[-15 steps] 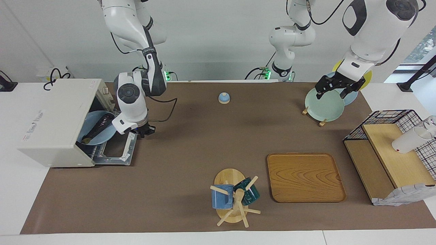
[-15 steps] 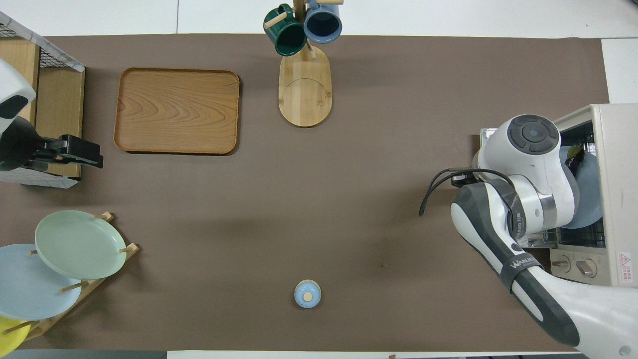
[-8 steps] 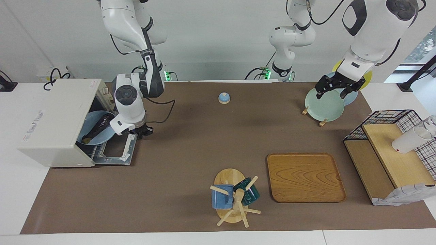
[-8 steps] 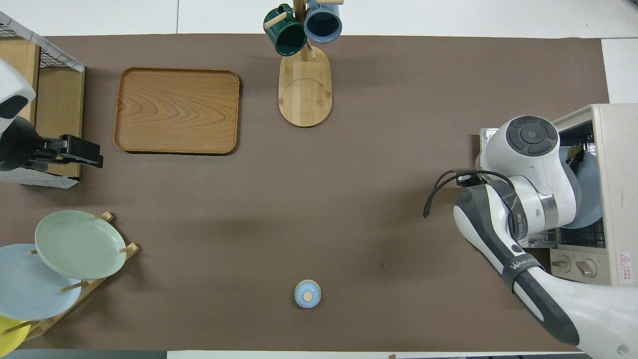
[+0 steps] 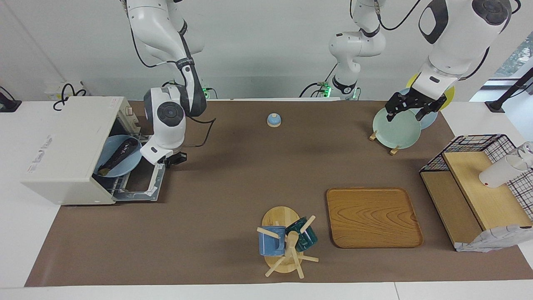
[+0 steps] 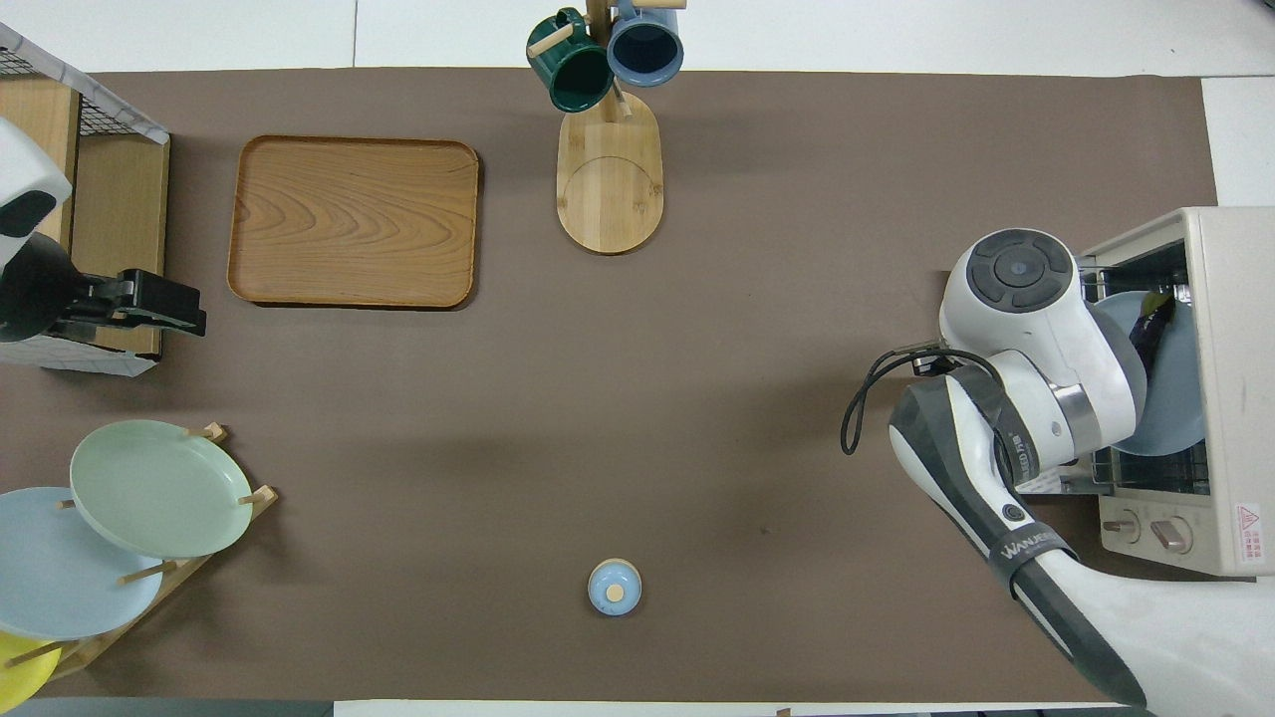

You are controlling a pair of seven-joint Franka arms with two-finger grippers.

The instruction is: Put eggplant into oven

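Eggplant (image 5: 120, 152) lies on blue plate (image 5: 125, 166) inside oven (image 5: 66, 150), long axis slanting outward; right gripper (image 5: 173, 159), pressed together, is seen just beside the open door (image 5: 139, 187). Left gripper (image 5: 410, 109), spread, waits well apart.

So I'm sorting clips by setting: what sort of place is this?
Likely a lab's mock kitchen table: a toaster oven holding an eggplant on a blue plate, a mug tree, a plate rack.

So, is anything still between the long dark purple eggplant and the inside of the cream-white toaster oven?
Nothing visible. The long dark purple eggplant lies on a round blue plate already in the cream-white toaster oven, whose door is open. The right gripper is shut over the door's edge.
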